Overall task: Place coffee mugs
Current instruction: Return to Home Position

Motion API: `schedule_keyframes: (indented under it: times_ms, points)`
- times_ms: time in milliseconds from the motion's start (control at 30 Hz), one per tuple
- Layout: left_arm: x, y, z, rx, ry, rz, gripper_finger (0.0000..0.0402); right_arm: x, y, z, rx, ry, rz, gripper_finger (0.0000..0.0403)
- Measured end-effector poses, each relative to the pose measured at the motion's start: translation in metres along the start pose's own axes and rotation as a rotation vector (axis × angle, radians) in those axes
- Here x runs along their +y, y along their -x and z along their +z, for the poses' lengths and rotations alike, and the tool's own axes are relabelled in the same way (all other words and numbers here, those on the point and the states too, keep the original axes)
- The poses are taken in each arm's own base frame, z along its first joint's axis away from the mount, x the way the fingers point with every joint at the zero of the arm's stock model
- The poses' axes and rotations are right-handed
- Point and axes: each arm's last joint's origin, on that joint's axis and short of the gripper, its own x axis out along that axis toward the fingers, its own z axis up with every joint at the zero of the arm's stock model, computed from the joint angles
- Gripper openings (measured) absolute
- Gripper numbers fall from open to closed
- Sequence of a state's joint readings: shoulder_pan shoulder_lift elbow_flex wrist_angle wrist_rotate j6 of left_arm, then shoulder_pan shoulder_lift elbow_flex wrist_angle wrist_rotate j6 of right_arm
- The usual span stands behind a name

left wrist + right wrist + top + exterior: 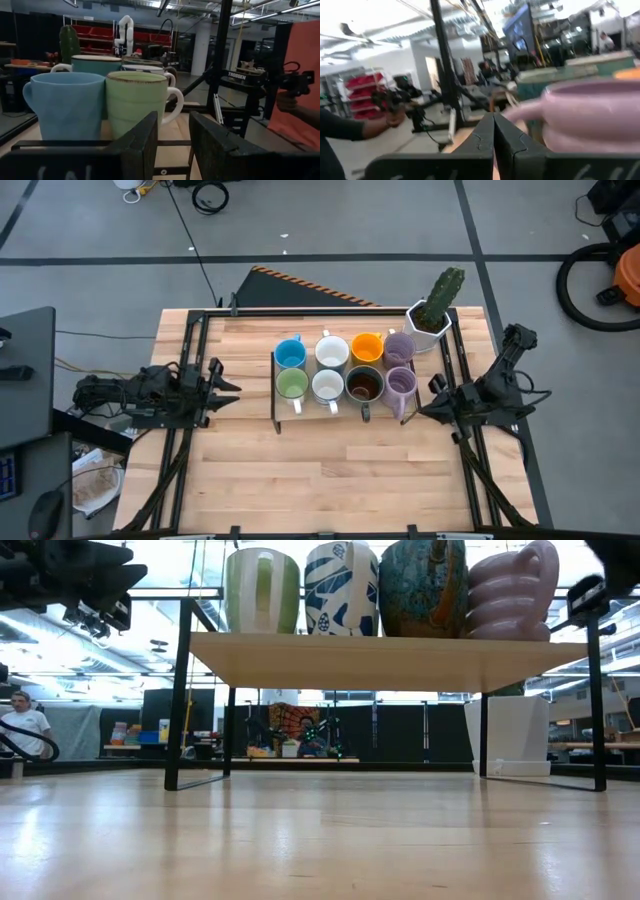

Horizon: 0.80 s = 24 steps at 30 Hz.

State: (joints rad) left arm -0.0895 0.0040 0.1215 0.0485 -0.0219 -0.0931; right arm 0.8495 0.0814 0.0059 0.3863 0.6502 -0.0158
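Eight mugs stand in two rows on a low black-framed wooden shelf [340, 412] in the middle of the table. The far row holds blue [290, 353], white [331, 351], orange [367, 347] and lilac [399, 347]. The near row holds green [291, 384], white [327, 386], dark brown [363, 384] and lilac [400, 381]. My left gripper [225, 387] is open, to the left of the shelf, facing the blue mug [67, 105] and the green mug [135, 102]. My right gripper [425, 408] is shut, just right of the near lilac mug [590, 115], and holds nothing.
A white hexagonal pot with a cactus [432, 315] stands at the table's far right, behind the shelf. Black frame rails run along both table sides. Bare wood lies between the shelf and the near edge. A person's hand [390, 119] shows in the room beyond the table.
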Motion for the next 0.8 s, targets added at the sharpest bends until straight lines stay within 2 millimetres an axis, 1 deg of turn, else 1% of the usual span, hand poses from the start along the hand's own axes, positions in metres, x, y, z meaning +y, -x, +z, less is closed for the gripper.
schedule_keyframes:
  times_ms: [100,233,400,567,633,767,800]
  points:
    - [0.000,0.000,-0.001,0.015,0.004,0.001,0.0116,-0.001,0.000,-0.007,0.060,-0.004,-0.040,0.0005]
    - [0.000,0.000,-0.003,0.031,0.013,0.003,0.0116,-0.002,0.001,-0.015,0.132,-0.010,-0.051,0.0005]
    - [0.000,0.000,-0.004,0.046,0.023,0.004,0.0116,-0.003,0.002,-0.021,0.180,-0.012,-0.081,0.0006]
    - [0.001,0.000,-0.006,0.063,0.028,0.008,0.0116,-0.003,0.002,-0.023,0.193,-0.007,-0.080,0.0006]
    - [0.001,-0.001,-0.014,0.063,0.037,0.009,0.0116,-0.003,0.002,-0.023,0.199,-0.003,-0.081,0.0006]
    - [0.004,-0.003,-0.037,0.088,0.057,0.022,0.0116,-0.003,0.002,-0.023,0.199,-0.011,-0.081,0.0007]
    - [0.004,-0.003,-0.038,0.104,0.059,0.034,0.0116,-0.003,0.002,-0.023,0.199,-0.012,-0.080,0.0007]
